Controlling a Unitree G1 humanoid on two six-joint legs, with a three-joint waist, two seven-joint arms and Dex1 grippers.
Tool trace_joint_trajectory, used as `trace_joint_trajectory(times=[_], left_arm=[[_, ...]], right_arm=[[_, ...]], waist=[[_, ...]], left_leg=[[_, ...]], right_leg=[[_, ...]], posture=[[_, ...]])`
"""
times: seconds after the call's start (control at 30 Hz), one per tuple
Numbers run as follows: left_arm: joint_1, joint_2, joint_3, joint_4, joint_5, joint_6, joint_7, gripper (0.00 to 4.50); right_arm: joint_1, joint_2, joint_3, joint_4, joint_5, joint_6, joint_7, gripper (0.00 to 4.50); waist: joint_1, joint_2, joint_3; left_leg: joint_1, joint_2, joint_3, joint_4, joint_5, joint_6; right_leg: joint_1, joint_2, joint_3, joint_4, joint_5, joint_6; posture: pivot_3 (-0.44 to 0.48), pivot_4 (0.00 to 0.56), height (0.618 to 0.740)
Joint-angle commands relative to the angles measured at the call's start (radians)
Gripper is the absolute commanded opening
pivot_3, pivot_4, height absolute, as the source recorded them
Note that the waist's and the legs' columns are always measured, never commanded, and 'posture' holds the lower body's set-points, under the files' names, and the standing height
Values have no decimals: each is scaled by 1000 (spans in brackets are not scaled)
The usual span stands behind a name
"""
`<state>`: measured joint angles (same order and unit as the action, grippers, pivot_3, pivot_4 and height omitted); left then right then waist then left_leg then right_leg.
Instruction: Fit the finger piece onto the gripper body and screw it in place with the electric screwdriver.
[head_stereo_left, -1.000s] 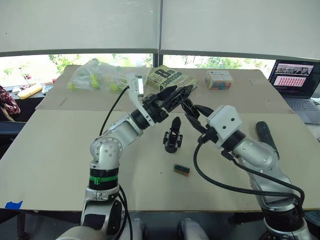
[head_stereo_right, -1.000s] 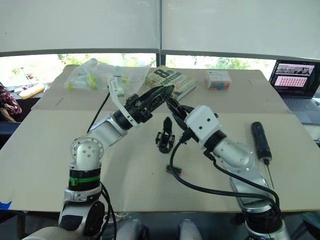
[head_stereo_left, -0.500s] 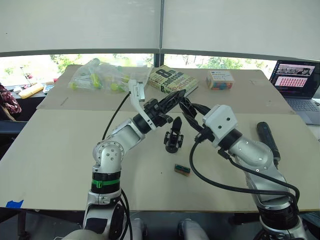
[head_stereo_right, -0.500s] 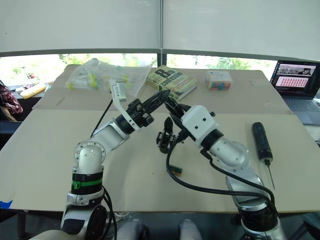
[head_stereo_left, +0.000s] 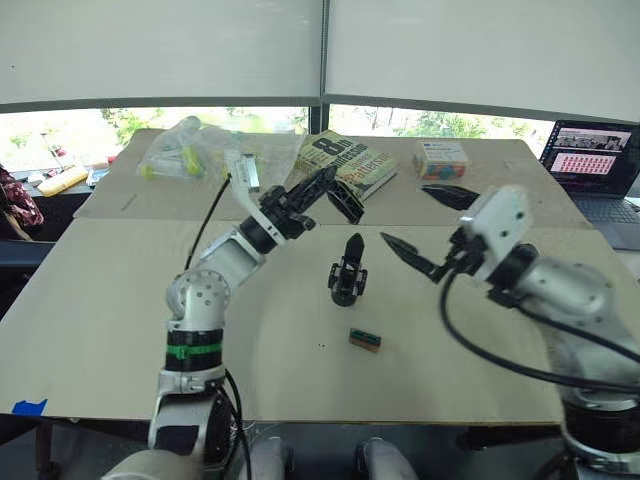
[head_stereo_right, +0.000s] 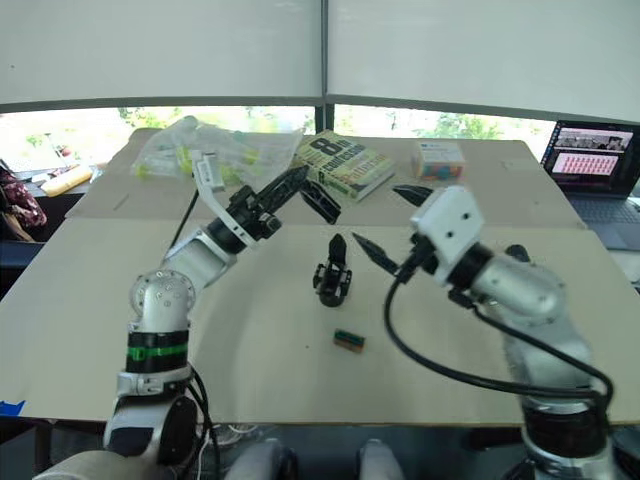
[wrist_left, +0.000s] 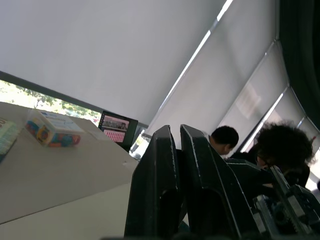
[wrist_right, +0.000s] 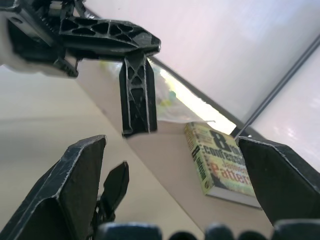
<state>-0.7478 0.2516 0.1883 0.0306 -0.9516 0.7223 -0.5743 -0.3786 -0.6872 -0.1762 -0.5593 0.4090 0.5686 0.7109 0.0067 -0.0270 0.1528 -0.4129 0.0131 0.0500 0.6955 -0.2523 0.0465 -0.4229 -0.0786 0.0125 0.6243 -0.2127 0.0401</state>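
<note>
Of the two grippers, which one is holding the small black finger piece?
The left gripper: it is shut on the finger piece, which hangs from its tip above the table. The right gripper is wide open and holds nothing.

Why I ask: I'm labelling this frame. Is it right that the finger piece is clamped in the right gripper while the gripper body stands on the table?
Not quite. The finger piece is clamped in the left gripper, as the right wrist view shows; the right gripper is open and empty. The gripper body does stand on the table.
</note>
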Motion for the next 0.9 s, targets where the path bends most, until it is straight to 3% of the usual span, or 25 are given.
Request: trace_joint_trajectory(times=[0.03,0.2,0.33,0.63,0.77,0.9], left_arm=[[-73,102,-37,21,-11,81,-166,0],[-118,267,-173,25,33,182,-437,0],[-130,315,-254,-3,56,219,-561,0],[-133,281,-319,-28,94,225,-640,0],[-131,221,-299,-41,74,251,-593,0],[-119,222,-307,-65,80,261,-606,0]], right_arm=[[-32,-66,-89,17,184,167,67,4448],[-123,-176,-110,99,476,501,129,4448],[-167,-207,-64,112,599,649,122,4448],[-224,-60,20,89,768,767,-11,4448],[-224,-2,81,66,783,763,-60,4448],[-221,12,100,63,808,762,-78,4448]], waist=[[-1,0,0],[-4,0,0],[-5,0,1],[-4,0,1],[-2,-1,1],[-4,-1,1]], left_leg=[[0,0,0,0,0,0],[1,2,0,-1,0,0],[0,3,0,-1,0,0],[-2,3,0,-1,0,0],[-2,3,0,-1,0,0],[-3,2,0,0,0,0]], right_leg=[[0,0,0,0,0,0],[0,0,0,0,0,-1],[-1,0,0,0,-1,-2],[-2,-1,1,0,-1,-2],[-2,-1,1,0,-1,-1],[-2,-1,1,0,0,-1]], posture=[[0,150,740],[0,150,740],[0,150,740],[0,150,740],[0,150,740],[0,150,740]])
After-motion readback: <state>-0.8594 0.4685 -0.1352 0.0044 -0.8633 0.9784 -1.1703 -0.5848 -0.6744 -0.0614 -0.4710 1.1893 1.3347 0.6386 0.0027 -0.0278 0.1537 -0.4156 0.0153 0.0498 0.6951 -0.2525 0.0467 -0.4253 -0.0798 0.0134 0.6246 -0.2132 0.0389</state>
